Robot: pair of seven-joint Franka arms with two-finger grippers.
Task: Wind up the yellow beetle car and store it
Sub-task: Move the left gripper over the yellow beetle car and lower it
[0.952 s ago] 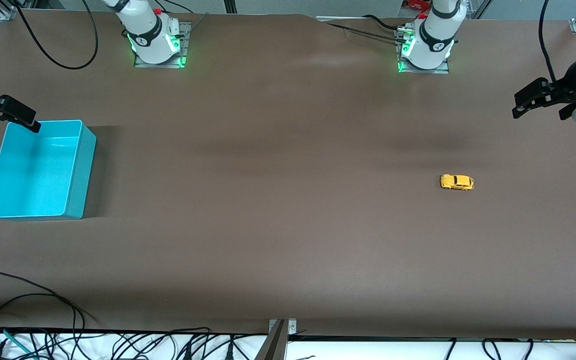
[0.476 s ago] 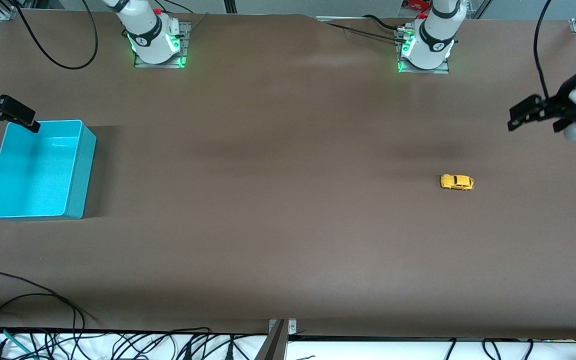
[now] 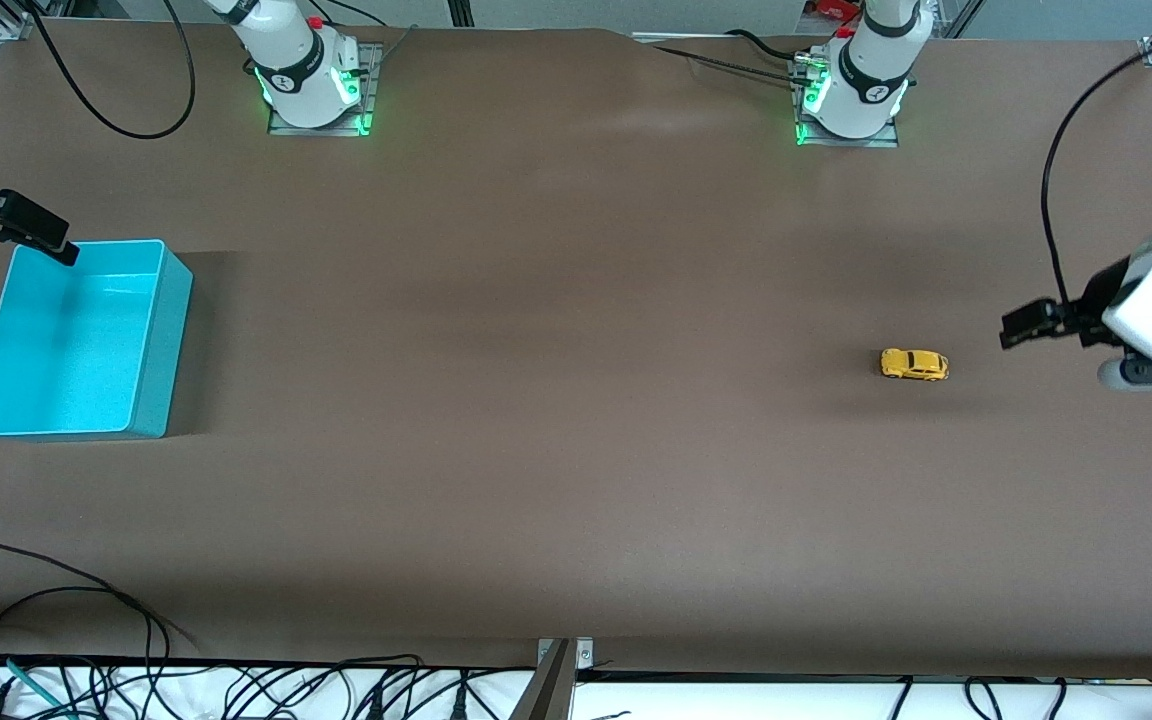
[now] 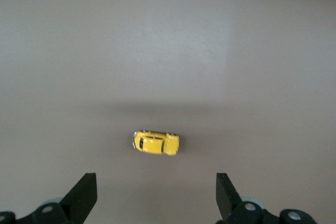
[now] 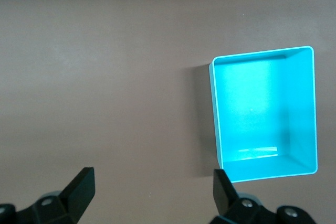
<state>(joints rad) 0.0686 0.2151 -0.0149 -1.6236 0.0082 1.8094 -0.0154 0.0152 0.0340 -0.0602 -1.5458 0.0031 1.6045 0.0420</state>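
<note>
The yellow beetle car [image 3: 914, 364] stands on its wheels on the brown table, toward the left arm's end. My left gripper [image 3: 1022, 329] is open and empty, high over the table beside the car on the left arm's end side. In the left wrist view the car [image 4: 156, 142] lies just ahead of the open left gripper [image 4: 155, 186], centred between the fingers. The teal bin [image 3: 162, 340] stands empty at the right arm's end. My right gripper [image 3: 56, 243] waits open and empty over the bin's corner; in the right wrist view my gripper [image 5: 152, 179] is beside the bin [image 5: 214, 109].
The two arm bases [image 3: 308, 80] [image 3: 854, 92] stand at the table's edge farthest from the front camera. Loose cables [image 3: 86, 600] lie along the edge nearest it. A black cable [image 3: 1051, 215] hangs from the left arm.
My left gripper has swung toward the front camera and come down some way, still high above the table. The right gripper, the car and the bin have not moved.
</note>
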